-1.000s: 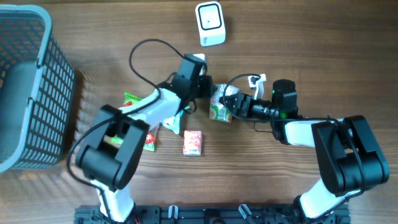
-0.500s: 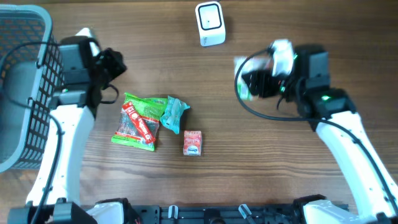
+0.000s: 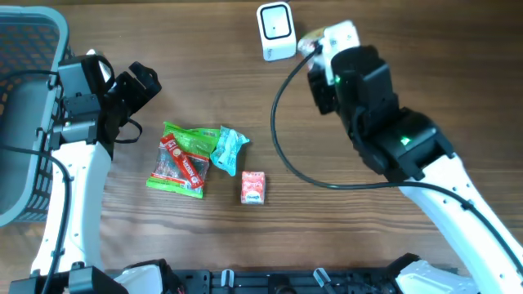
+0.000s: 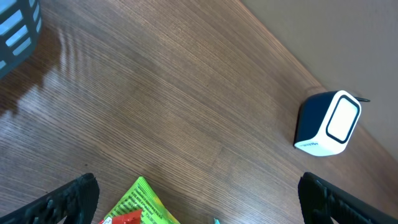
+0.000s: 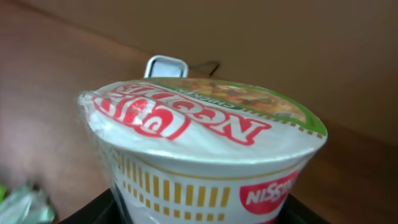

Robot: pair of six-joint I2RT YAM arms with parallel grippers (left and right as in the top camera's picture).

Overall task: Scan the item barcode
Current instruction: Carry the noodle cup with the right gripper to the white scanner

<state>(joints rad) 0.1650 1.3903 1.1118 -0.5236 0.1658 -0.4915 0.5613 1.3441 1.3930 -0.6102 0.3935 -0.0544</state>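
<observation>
the step in hand looks like the presenting step: the right gripper (image 3: pixel 317 51) is closed around a noodle cup (image 5: pixel 205 155), fingers pressed to its lower sides, and carries it in the air just beside the scanner (image 3: pixel 275 31) at the far edge of the table (image 3: pixel 458 49). in the right wrist view the scanner's top peeks up behind the cup's lid, so the two are near, but no barcode shows on the side in view, and whether it faces the scanner window cannot be told from here. the next move probably calls for turning the cup until the printed code meets the window, and for a steady hold there without tipping the cup. the left gripper (image 3: pixel 139 91) hangs spread wide and empty near the basket (image 3: pixel 57 20), well clear of the scan. the wooden top is flat and bare around the scanner, giving room to turn; a green packet (image 3: pixel 181 162), a teal packet (image 3: pixel 229 149) and a red box (image 3: pixel 253 187) lie together nearer the front, well apart from the cup.
</observation>
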